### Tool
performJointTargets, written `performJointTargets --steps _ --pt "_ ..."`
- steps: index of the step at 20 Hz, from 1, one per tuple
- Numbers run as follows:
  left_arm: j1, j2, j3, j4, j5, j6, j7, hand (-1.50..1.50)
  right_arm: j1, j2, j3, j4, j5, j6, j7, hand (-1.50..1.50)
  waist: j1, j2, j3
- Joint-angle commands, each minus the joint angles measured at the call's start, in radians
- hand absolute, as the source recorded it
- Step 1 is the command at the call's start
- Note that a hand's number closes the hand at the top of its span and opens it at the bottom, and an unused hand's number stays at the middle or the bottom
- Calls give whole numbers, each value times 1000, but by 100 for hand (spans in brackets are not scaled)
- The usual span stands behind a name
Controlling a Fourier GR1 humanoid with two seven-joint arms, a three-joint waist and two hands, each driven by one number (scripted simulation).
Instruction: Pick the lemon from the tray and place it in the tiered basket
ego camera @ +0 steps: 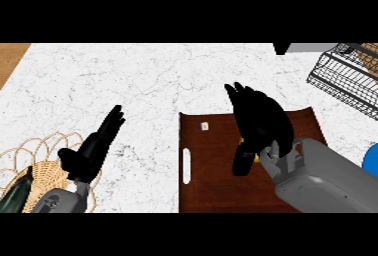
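A dark brown tray (214,185) lies on the marble counter at centre right. My right hand (260,120) hangs over it, open, fingers stretched toward the upper left and thumb (242,159) pointing down. Only a small yellow sliver of the lemon (257,159) shows between the thumb and the wrist; the hand hides the rest. The black wire tiered basket (347,80) stands at the upper right corner, apart from the hand. My left hand (92,150) rests open at the lower left, fingers up.
A small white tag (204,126) sits on the tray's far left part. A woven straw mat (44,157) with a dark green object (15,192) lies at the lower left. A blue thing (371,160) shows at the right edge.
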Motion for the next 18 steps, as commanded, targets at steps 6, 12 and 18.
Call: performJointTargets --steps 6,12,18 --pt "-5 -12 -2 -21 -31 13 21 0 76 30 17 100 51 26 185 -150 15 6 2" --pt "-25 -35 29 33 -26 -26 -8 0 154 36 -10 69 115 17 135 -150 7 7 2" --pt "-34 -42 27 17 -44 -22 33 0 218 44 -34 138 172 -3 100 -150 9 8 2"
